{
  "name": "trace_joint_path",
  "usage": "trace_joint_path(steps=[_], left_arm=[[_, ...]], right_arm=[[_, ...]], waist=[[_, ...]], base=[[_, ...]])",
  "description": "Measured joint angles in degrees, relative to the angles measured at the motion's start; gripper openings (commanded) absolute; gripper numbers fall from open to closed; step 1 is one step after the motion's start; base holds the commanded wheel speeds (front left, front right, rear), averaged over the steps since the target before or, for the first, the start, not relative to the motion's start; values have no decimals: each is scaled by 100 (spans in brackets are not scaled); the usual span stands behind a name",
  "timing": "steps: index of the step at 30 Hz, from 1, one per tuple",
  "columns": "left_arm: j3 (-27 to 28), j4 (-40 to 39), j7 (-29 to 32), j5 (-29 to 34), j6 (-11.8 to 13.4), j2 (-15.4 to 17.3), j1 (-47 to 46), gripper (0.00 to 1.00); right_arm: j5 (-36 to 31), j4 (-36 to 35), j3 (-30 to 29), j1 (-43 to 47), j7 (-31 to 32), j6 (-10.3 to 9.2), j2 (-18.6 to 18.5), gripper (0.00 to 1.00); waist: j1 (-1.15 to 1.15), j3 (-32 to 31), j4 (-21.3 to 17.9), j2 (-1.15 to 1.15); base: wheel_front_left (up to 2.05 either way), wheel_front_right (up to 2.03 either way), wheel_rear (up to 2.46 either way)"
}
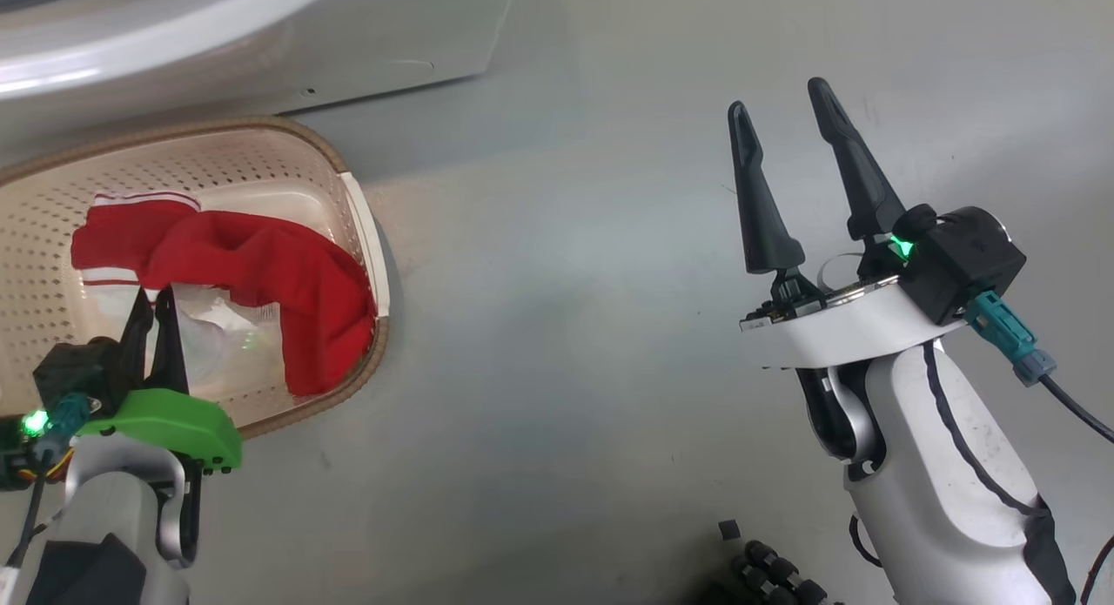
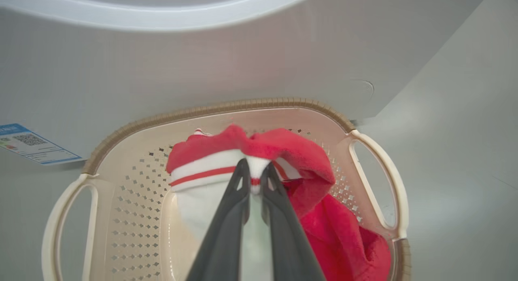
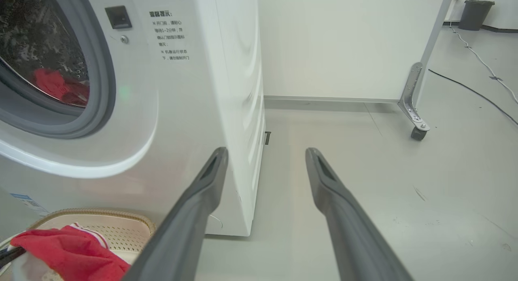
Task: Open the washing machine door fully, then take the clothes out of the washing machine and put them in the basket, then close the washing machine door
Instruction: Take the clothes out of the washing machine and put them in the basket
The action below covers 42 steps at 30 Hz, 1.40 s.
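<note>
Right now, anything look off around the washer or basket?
One thing: a red patch shows inside the washing machine drum, though the clothes already lie in the basket, pinched by the left end effector. Leftover fabric or a reflection, I cannot tell. Nothing spilled or damaged.

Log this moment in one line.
left gripper: shut on clothes, in basket | right gripper: open, empty

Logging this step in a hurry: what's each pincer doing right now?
Left pincer: closed on the clothes, over the basket.
Right pincer: open, holding nothing.
</note>
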Motion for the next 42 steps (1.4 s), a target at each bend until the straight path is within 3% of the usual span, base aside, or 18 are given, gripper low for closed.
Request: trace_joint_path(steps=[21, 22, 23, 24, 26, 42], left_arm=[[141, 1841, -14, -463, -371, -242, -586, 1], [134, 1924, -14, -508, -422, -268, -604, 24], [140, 1996, -14, -559, -453, -304, -605, 24], [141, 2084, -14, -590, -489, -333, -605, 43], [155, 2212, -14, -623, -526, -359, -605, 100], [15, 2369, -116, -654, -789, -580, -782, 100]], right_arm=[[2, 171, 33, -153, 1, -55, -1, 100], [2, 200, 27, -153, 0, -55, -1, 100], [1, 229, 30, -153, 0, -54, -1, 100], [0, 248, 34, -153, 0, -53, -1, 100], [0, 281, 44, -152, 0, -52, -1, 100], [-138, 641, -212, 53, 0, -2, -1, 100]], waist=[[0, 169, -20, 0], [0, 147, -12, 0], [0, 121, -4, 0], [0, 93, 4, 0], [0, 29, 20, 0], [0, -703, 303, 0]], base=[[0, 0, 0], [0, 0, 0], [0, 0, 0], [0, 0, 0], [0, 0, 0], [0, 0, 0]])
